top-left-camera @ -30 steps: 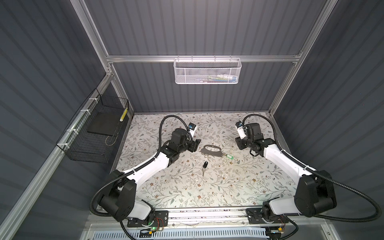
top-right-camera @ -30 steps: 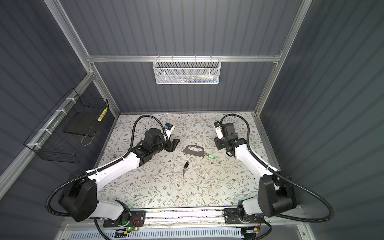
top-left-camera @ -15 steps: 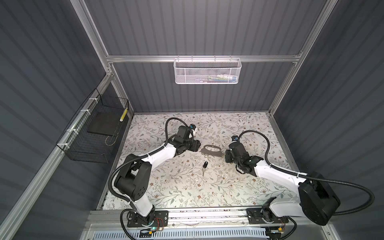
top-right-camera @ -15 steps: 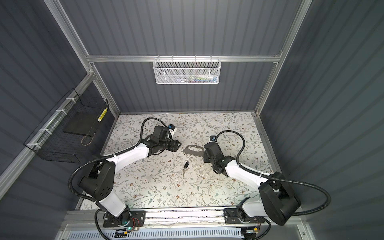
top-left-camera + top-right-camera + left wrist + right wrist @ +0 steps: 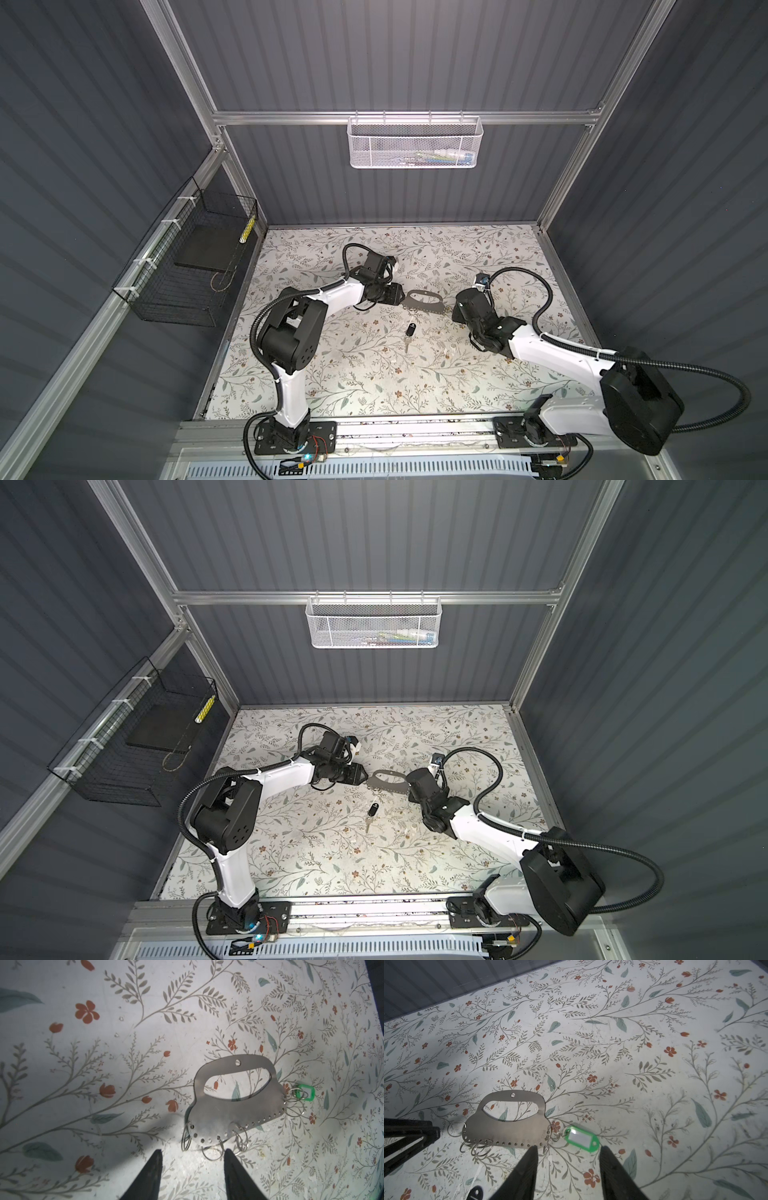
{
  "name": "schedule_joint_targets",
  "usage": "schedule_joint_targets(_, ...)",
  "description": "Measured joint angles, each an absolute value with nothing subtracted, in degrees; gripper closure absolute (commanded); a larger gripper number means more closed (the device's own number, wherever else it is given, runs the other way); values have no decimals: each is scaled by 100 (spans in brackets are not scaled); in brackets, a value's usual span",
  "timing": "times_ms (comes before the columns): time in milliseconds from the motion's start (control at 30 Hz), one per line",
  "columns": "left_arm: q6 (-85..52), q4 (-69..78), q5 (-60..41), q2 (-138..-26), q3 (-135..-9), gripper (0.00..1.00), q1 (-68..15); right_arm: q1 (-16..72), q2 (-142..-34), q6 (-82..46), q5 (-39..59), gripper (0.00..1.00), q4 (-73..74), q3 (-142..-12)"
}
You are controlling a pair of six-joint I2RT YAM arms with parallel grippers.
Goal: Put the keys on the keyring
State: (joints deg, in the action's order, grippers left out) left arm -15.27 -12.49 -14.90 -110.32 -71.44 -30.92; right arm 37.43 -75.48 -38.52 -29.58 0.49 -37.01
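While keyring (image 5: 228, 1113) lies flat, basket (image 5: 374, 145) holds oddments (image 5: 440, 157)

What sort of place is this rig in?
Probably a lab robot cell: grey corrugated panels on an aluminium frame, floral-print tabletop, white mesh basket hung from the frame.

dim overall; bright central pool, soft shadows

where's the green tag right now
In the right wrist view the green tag lies flat on the table, at the end of the keyring on the right arm's side, just ahead of the open right tool; both top views hide it.
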Motion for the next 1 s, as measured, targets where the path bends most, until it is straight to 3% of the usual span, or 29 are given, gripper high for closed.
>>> schedule_joint_targets(767,-1632,-1549,-1507,-11688,-7765,84,-3092,3588,-8097,-3726,-2449,72,167,-3977)
schedule_joint_targets(933,-1629,-1551,-1511,-11688,-7797,86,-3092,3575,-8112,-3723,-2410,73,163,-4010)
schedule_joint_targets(1000,-1616,-1559,-1511,-11692,-7797,80,-3092,3566,-8119,-3723,-2388,72,163,-4038)
